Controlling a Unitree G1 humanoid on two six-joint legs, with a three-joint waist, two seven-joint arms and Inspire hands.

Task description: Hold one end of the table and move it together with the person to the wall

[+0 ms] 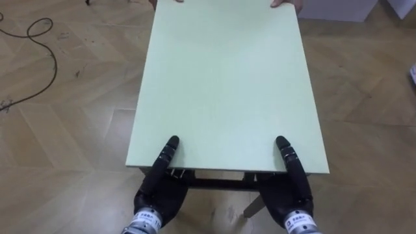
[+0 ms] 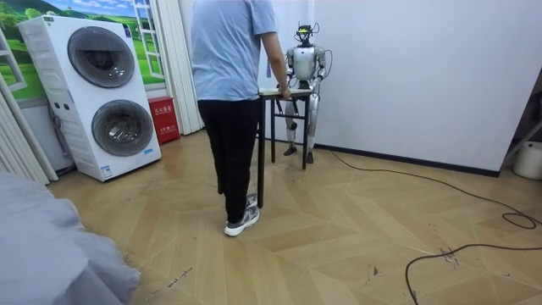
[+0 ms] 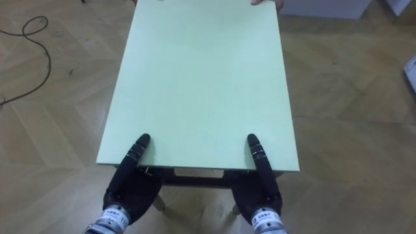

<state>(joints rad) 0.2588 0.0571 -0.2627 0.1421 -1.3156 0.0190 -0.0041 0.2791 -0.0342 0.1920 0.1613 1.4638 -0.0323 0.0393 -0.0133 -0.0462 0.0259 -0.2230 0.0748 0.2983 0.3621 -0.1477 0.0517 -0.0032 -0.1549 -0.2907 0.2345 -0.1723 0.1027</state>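
Observation:
A pale green table (image 1: pixel 227 78) stretches away from me, and its near edge is at my hands. My left hand (image 1: pixel 159 185) clamps the near left edge, thumb flat on the top and the fingers hidden beneath. My right hand (image 1: pixel 292 188) clamps the near right edge the same way. At the far edge a person's fingertips (image 1: pixel 283 3) rest on the top. In the room view the person (image 2: pixel 230 102) stands at one end of the table (image 2: pixel 271 91), holding it, and I stand at the other end close to the white wall.
A dark cable (image 1: pixel 39 39) loops on the wooden floor to my left. A white box (image 1: pixel 338 10) stands past the table's far right corner. In the room view, stacked washing machines (image 2: pixel 102 93) and a red box (image 2: pixel 161 119) stand by the curtains.

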